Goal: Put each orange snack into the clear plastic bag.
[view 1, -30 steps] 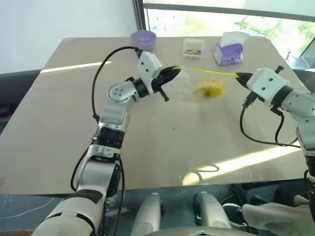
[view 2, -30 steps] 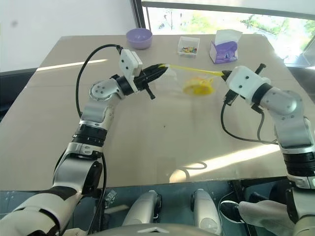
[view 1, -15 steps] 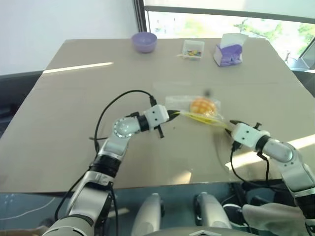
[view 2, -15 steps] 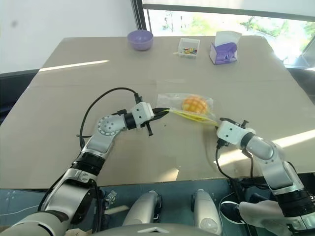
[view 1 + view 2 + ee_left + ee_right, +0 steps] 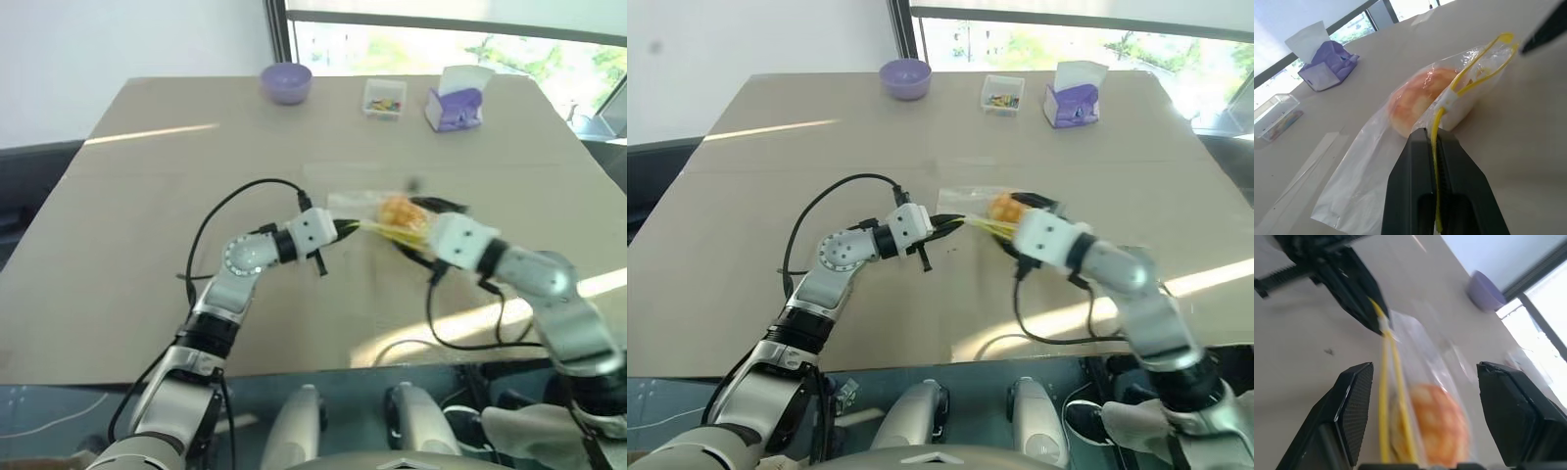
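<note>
The clear plastic bag (image 5: pixel 1366 171) lies on the tan table (image 5: pixel 147 196) near the middle, and the orange snack (image 5: pixel 397 210) sits inside it. My left gripper (image 5: pixel 349 228) is shut on the bag's yellow seal strip (image 5: pixel 1436 132) at the end on my left. The right gripper (image 5: pixel 1425 367) is open, its two black fingers (image 5: pixel 1354 406) spread wide on either side of the bag and the orange snack (image 5: pixel 1437 423). It has come in from the right, close against the bag (image 5: pixel 970 201).
At the table's far edge stand a purple bowl (image 5: pixel 285 78), a small clear box (image 5: pixel 384 97) of colourful bits and a purple-white tissue box (image 5: pixel 456 103). Black cables loop beside both forearms. The table's near edge runs just below the arms.
Both arms brought the bag down onto the table. The right gripper then let go of the strip's right end, opened wide and moved left until its fingers stood on either side of the snack.
</note>
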Controlling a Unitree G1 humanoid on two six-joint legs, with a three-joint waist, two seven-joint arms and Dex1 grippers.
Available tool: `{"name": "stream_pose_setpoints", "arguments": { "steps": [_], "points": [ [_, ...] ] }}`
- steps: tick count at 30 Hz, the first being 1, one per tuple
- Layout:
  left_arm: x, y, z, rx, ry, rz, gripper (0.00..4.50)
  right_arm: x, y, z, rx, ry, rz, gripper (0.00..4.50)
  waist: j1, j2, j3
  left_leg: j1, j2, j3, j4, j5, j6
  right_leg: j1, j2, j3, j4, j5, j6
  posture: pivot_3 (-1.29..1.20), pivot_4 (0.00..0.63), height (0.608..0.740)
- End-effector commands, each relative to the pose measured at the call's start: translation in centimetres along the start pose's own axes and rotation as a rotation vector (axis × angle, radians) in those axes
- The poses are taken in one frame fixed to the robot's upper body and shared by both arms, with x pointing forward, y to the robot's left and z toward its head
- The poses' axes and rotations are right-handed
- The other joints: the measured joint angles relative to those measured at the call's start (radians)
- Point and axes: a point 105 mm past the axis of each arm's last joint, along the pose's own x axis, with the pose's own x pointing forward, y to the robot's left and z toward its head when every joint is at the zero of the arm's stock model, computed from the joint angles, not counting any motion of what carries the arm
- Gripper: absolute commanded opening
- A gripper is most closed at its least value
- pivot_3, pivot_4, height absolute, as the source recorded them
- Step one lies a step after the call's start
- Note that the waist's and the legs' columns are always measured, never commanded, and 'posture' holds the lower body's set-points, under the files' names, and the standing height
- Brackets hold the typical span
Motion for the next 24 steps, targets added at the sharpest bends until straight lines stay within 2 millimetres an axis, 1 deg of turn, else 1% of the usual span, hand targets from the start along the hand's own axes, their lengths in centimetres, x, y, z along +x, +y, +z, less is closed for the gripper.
{"name": "stream_pose_setpoints", "arguments": {
  "steps": [1, 2, 3, 5, 8, 10, 16, 19, 24],
  "points": [
    [-0.4, 1.0, 1.2, -0.009, -0.051, 0.023, 0.0, 0.8, -0.9, 1.0, -0.069, -0.024, -0.019, 3.07, 0.0, 0.0, 0.0, 0.0, 0.0, 0.0, 0.0, 0.0, 0.0, 0.0, 0.0, 0.0, 0.0, 0.0, 0.0, 0.0, 0.15, 0.74],
    [-0.4, 1.1, 1.4, -0.015, -0.053, 0.023, 0.0, 1.1, -0.9, 1.1, -0.079, -0.028, -0.016, 2.88, 0.0, 0.0, 0.0, 0.0, 0.0, 0.0, 0.0, 0.0, 0.0, 0.0, 0.0, 0.0, 0.0, 0.0, 0.0, 0.0, 0.15, 0.74],
    [-0.5, 1.2, 1.4, -0.016, -0.054, 0.021, 0.0, 1.4, -0.9, 1.1, -0.087, -0.031, -0.012, 2.34, -0.001, 0.0, 0.0, 0.0, 0.0, 0.0, 0.0, 0.0, 0.0, 0.0, 0.0, 0.0, 0.0, 0.0, 0.0, 0.0, 0.15, 0.74],
    [-0.5, 1.2, 1.6, -0.019, -0.057, 0.017, 0.0, 2.1, -0.8, 1.1, -0.1, -0.036, -0.004, 1.49, -0.001, 0.0, 0.0, 0.0, 0.0, 0.0, 0.0, 0.0, 0.0, -0.001, 0.0, 0.0, 0.0, 0.0, 0.0, 0.0, 0.15, 0.74],
    [-0.4, 1.3, 1.9, -0.023, -0.062, 0.012, 0.0, 3.3, -0.6, 1.2, -0.116, -0.044, 0.004, 1.49, -0.003, 0.0, 0.0, 0.0, 0.0, -0.001, -0.001, 0.0, 0.0, -0.001, 0.0, -0.001, 0.0, 0.0, 0.0, 0.0, 0.15, 0.74],
    [-0.3, 1.3, 2.0, -0.024, -0.063, 0.011, 0.0, 3.6, -0.5, 1.5, -0.124, -0.052, 0.006, 1.49, -0.004, 0.0, 0.0, 0.0, 0.0, -0.001, -0.001, 0.0, 0.0, -0.001, 0.0, -0.001, 0.0, 0.0, 0.0, 0.0, 0.15, 0.74],
    [-0.2, 1.2, 2.3, -0.026, -0.066, 0.01, 0.0, 2.7, 0.2, 1.4, -0.145, -0.049, 0.006, 1.49, -0.002, 0.0, 0.0, 0.0, 0.0, -0.001, -0.001, 0.0, 0.0, -0.001, 0.0, -0.001, 0.0, 0.0, 0.0, 0.0, 0.15, 0.74],
    [-0.2, 1.2, 2.3, -0.027, -0.063, 0.01, 0.0, 2.6, -0.1, 1.3, -0.156, -0.045, -0.001, 1.49, -0.004, 0.0, 0.0, 0.0, 0.0, 0.0, -0.001, 0.0, 0.0, -0.001, 0.0, -0.001, 0.0, 0.0, 0.0, 0.0, 0.15, 0.74],
    [-0.3, 1.3, 2.1, -0.024, -0.047, 0.011, 0.0, 2.6, -0.8, 1.7, -0.185, -0.049, -0.021, 1.49, -0.004, 0.0, 0.0, 0.0, 0.0, -0.001, -0.001, 0.0, 0.0, -0.001, 0.0, -0.001, 0.001, 0.0, 0.0, 0.0, 0.15, 0.74]
  ]
}}
